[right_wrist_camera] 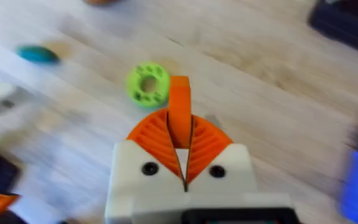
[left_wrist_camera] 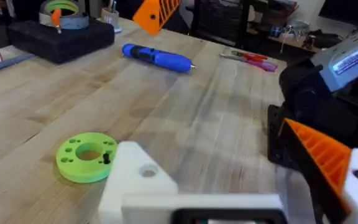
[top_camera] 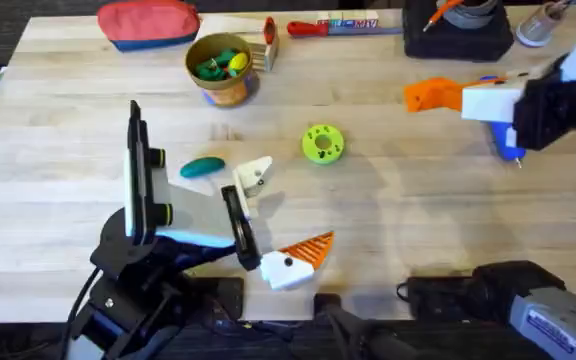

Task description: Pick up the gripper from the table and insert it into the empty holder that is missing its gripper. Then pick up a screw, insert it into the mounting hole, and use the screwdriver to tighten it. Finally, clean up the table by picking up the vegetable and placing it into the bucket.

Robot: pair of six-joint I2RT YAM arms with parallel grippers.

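Observation:
My right gripper [top_camera: 436, 96] hovers above the table [top_camera: 418, 200] at the right, shut on the small orange ribbed gripper [right_wrist_camera: 179, 96], which sticks out past its orange fingers. My left gripper [top_camera: 278, 215] lies low near the table's middle, open with nothing between its fingers. One side of it is the bare white holder [top_camera: 256, 175] [left_wrist_camera: 135, 180]; the other carries an orange finger [top_camera: 311, 248]. Just left of the holder lies the teal vegetable [top_camera: 203, 167]. The yellow-tan bucket [top_camera: 223, 65] stands at the back. Partly under the right arm lies the blue screwdriver [left_wrist_camera: 157, 57].
A lime-green disc with holes [top_camera: 321, 143] lies between the two grippers. At the back edge are a red pouch [top_camera: 148, 22], a red-handled tool [top_camera: 336, 26] and a black block [top_camera: 458, 35]. The bucket holds green and yellow pieces.

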